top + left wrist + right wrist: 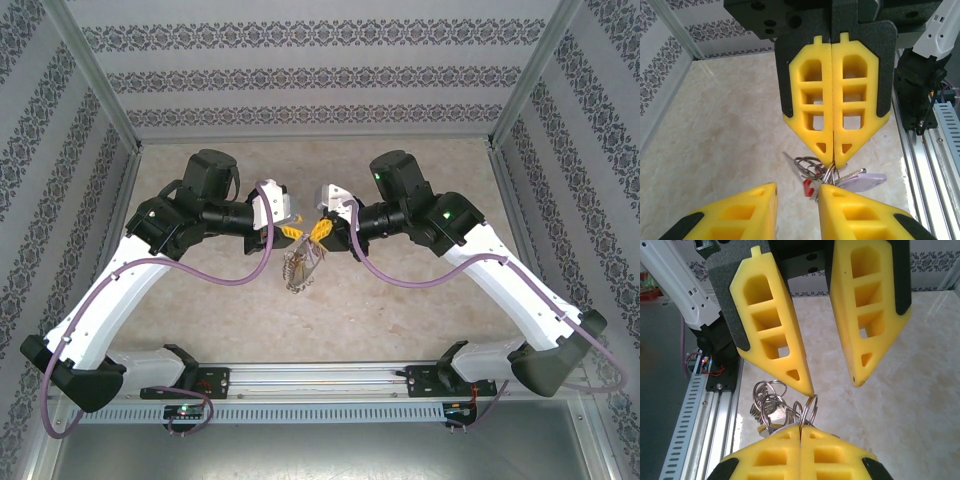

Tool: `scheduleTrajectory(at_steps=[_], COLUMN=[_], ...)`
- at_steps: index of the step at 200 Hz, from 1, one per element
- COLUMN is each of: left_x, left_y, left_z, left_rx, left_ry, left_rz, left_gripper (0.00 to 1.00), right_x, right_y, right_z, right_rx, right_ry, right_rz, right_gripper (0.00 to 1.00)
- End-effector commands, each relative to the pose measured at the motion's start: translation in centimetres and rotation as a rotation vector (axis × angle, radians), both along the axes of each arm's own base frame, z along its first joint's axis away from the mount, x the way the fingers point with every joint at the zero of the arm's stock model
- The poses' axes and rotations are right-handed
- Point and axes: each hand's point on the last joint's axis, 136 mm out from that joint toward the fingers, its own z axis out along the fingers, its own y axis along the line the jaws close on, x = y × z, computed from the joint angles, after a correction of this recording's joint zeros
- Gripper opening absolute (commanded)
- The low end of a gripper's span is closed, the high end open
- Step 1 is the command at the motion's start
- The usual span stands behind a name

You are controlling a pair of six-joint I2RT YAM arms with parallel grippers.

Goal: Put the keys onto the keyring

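Note:
The keyring (pixel 300 268) hangs as a bunch below the two grippers, above the table's middle. My right gripper (pixel 800 429) is shut on the keyring's grey wire loop (pixel 810 409), which sticks up between its fingers. From the left wrist, the right gripper (pixel 833 162) pinches the keyring (pixel 829 175), with the red piece (pixel 810 188) and small silvery keys (pixel 807 166) below. A lilac-headed key (pixel 866 179) sits in that bunch; whether it is threaded I cannot tell. My left gripper (pixel 797 189) is open, its right finger beside the loop. The left gripper (pixel 834 386) has one fingertip (pixel 807 387) touching the loop's top.
The beige tabletop (pixel 420 300) lies under the hanging bunch. An aluminium rail (pixel 330 380) with the arm bases runs along the near edge. Patterned walls (pixel 320 70) close in the back and sides. More small rings (pixel 767 397) dangle left of the held loop.

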Motion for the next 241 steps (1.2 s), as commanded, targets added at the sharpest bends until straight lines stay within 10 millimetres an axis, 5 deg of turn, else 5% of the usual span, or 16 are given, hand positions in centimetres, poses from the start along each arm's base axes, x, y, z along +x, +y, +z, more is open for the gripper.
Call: scheduleTrajectory(at_steps=[1, 241], left_x=[-1.1, -2.3], left_y=[-0.3, -0.6], left_z=[0.1, -1.3], left_rx=[0.011, 0.028], left_ry=[0.001, 0.020], left_rz=[-0.051, -0.083], left_gripper=[0.28, 0.27], right_x=[-0.7, -0.4], right_y=[0.5, 0.7], right_z=[1.9, 2.7], right_rx=[0.054, 0.085], right_ry=[-0.042, -0.048], right_rz=[0.059, 0.069], right_gripper=[0.00, 0.00])
